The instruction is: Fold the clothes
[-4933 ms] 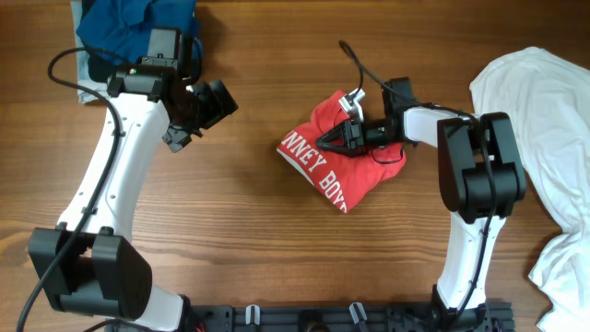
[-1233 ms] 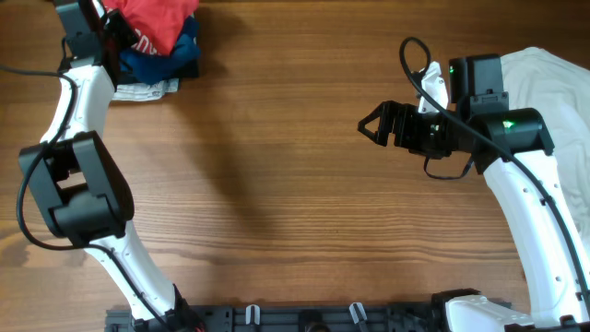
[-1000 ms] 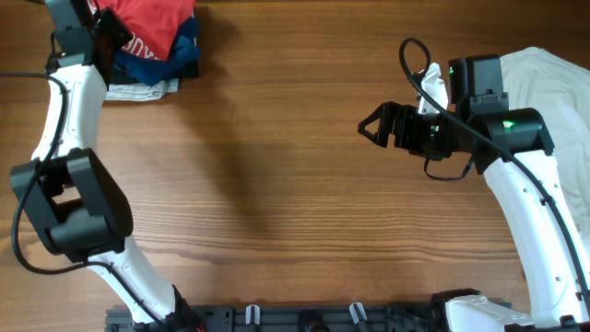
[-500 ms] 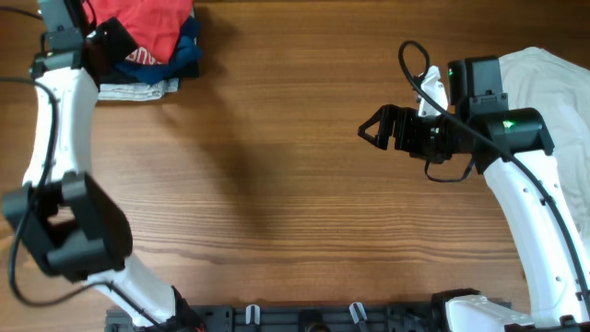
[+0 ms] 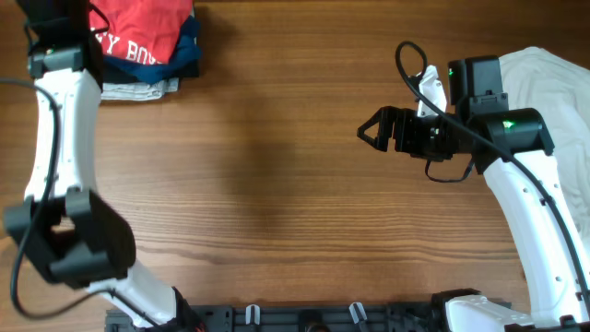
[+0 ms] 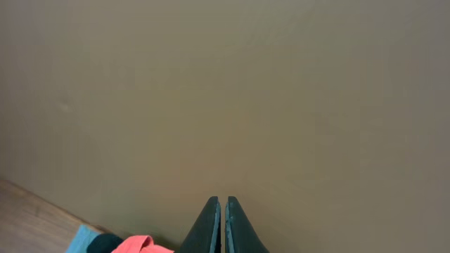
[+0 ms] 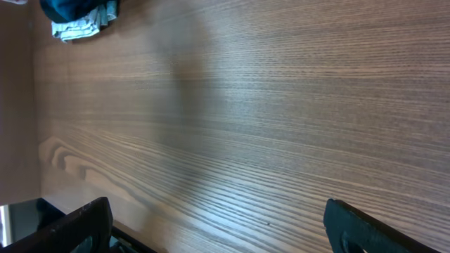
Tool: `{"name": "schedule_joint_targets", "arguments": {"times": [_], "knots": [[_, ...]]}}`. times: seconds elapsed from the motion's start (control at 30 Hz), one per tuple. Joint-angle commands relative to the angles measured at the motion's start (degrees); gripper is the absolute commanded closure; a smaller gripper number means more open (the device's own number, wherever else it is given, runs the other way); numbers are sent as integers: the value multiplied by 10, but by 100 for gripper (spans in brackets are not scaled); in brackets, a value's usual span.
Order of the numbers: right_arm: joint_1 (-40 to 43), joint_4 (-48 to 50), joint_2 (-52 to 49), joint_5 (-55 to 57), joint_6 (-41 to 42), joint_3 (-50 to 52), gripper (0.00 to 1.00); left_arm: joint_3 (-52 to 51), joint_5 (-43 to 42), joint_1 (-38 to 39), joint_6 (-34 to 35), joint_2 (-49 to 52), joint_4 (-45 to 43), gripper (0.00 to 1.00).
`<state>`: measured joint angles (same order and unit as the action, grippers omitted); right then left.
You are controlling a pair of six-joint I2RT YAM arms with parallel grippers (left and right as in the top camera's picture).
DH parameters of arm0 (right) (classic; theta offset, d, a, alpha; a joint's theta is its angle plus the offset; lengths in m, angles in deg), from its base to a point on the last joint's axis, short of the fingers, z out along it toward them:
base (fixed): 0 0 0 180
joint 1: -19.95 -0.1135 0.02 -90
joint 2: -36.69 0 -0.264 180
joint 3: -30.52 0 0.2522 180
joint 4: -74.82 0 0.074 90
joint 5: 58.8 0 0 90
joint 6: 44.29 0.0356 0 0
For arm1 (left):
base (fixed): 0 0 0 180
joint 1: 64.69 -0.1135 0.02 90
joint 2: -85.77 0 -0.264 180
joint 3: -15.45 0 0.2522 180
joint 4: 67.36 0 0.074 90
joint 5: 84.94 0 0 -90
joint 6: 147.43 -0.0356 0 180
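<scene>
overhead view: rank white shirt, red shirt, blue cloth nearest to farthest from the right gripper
1. white shirt, right edge, behind the right gripper
2. blue cloth, top left, sticking out rightward
3. red shirt, top-left corner, lying on top

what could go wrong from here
1. The red shirt lies loosely on top of a pile, right beside the shut left gripper. If that arm pulls back, it could drag the shirt or topple the pile.
2. The white shirt lies crumpled against the right arm. The arm or its cable might snag it when the open right gripper turns to it.
</scene>
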<state>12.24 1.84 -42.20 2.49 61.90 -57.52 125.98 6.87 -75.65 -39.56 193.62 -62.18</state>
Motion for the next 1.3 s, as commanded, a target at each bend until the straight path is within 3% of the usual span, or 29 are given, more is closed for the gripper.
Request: {"name": "schedule_joint_targets", "arguments": {"times": [0.0, 0.13, 0.23, 0.53, 0.7, 1.0, 1.27], "knots": [[2, 0, 5, -9, -12, 3, 3, -3, -11, 8, -12, 103, -28, 96], [2, -16, 5, -8, -12, 5, 3, -3, -11, 11, -11, 240, -128, 96], [2, -25, 5, -9, -10, 5, 2, -3, -6, 16, -25, 281, -151, 96], [2, -11, 5, -7, -11, 5, 1, -3, -9, 62, -27, 132, -208, 96], [2, -16, 5, -6, -12, 5, 1, -3, -8, 84, -26, 153, -193, 96], [2, -31, 5, 15, 5, 7, 2, -3, 23, 83, -24, 292, -169, 95], [2, -41, 5, 17, 3, 7, 2, -3, 26, 87, -7, 192, -217, 95]]}}
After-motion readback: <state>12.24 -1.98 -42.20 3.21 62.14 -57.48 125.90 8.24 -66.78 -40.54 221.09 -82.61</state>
